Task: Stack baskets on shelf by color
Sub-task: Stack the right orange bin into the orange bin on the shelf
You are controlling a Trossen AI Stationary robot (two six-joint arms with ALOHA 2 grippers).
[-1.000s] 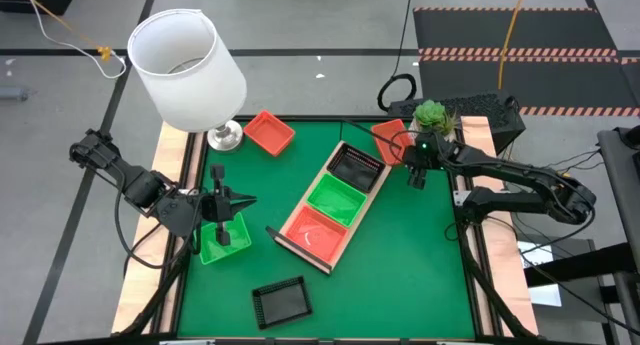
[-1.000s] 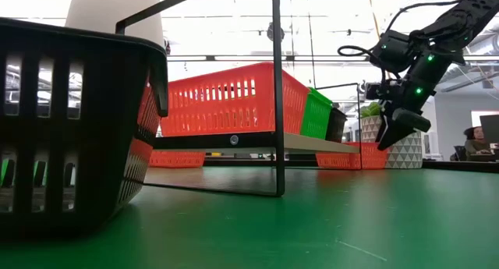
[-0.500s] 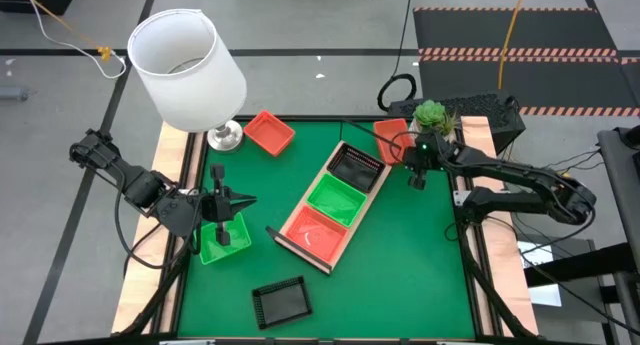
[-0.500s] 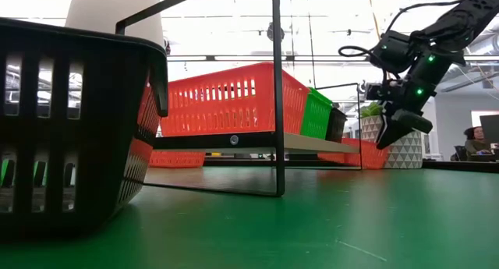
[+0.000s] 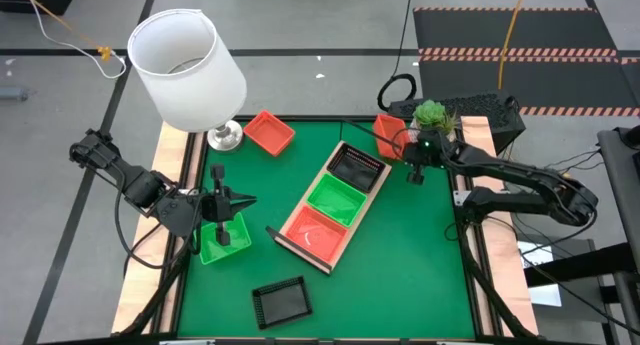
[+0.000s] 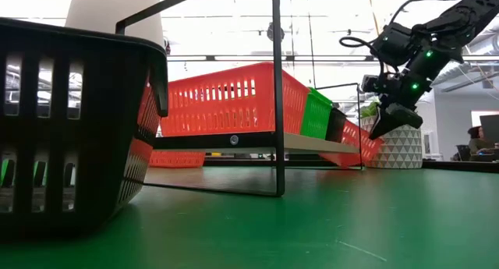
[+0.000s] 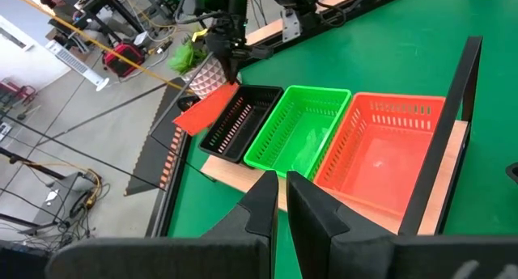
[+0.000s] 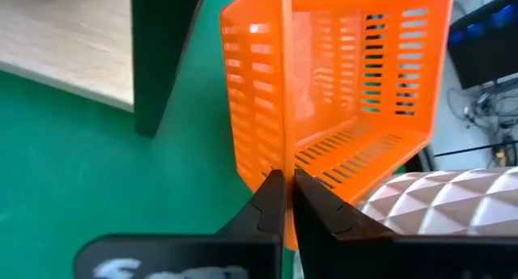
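The shelf [image 5: 377, 188] lies slantwise mid-table and carries a black basket [image 5: 355, 167], a green one [image 5: 335, 198] and an orange-red one [image 5: 315, 230]. At the far right, my right gripper [image 5: 404, 145] is shut on a tilted orange-red basket [image 5: 387, 133]. Another orange-red basket [image 5: 268, 131] rests flat by the lamp. A green basket [image 5: 222, 242] lies at the left, and a black one [image 5: 280, 300] lies near the front edge. My left gripper [image 5: 248, 200] hangs shut and empty above the green basket, pointing at the shelf. My right gripper pinches the rim of one side wall [image 8: 283, 154] of the orange-red basket, one finger inside and one outside. The fingers slant down from the table's right. The basket is tipped up on that side, its opposite lower edge [image 6: 337, 158] still on the mat.
A white lamp [image 5: 188, 70] stands at the far left corner. A potted plant in a white faceted pot [image 5: 432, 115] stands just behind my right gripper, with a keyboard [image 5: 478, 107] beyond it. Bare green mat [image 5: 420, 255] lies right of the shelf.
My right gripper has shut on the orange-red basket's wall, then risen slightly and tipped. The basket, which lay flat by the plant, now stands tilted with the gripped side raised and the other edge still down.
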